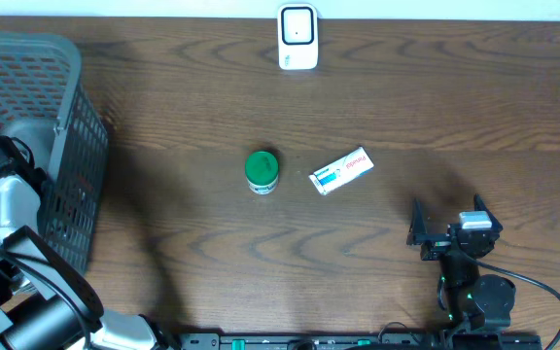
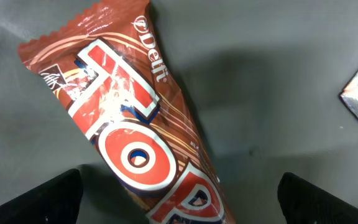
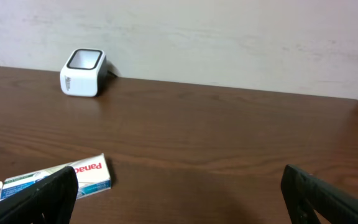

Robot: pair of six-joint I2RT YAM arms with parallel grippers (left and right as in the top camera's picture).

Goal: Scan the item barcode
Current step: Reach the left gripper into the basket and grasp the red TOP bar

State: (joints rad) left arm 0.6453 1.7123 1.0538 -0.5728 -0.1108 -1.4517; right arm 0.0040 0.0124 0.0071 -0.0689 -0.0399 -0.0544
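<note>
Left gripper (image 2: 179, 180), jaws spread wide and empty, above the red Top wafer bar (image 2: 129, 137) lying diagonally across its wrist view, at the grey basket (image 1: 27, 68) on the overhead's left edge; right gripper (image 3: 179, 177), likewise open, lower right; scanner (image 1: 297, 37) top centre.

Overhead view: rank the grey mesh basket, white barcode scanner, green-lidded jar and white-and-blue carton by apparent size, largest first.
1. grey mesh basket
2. white barcode scanner
3. green-lidded jar and white-and-blue carton: too alike to rank
</note>
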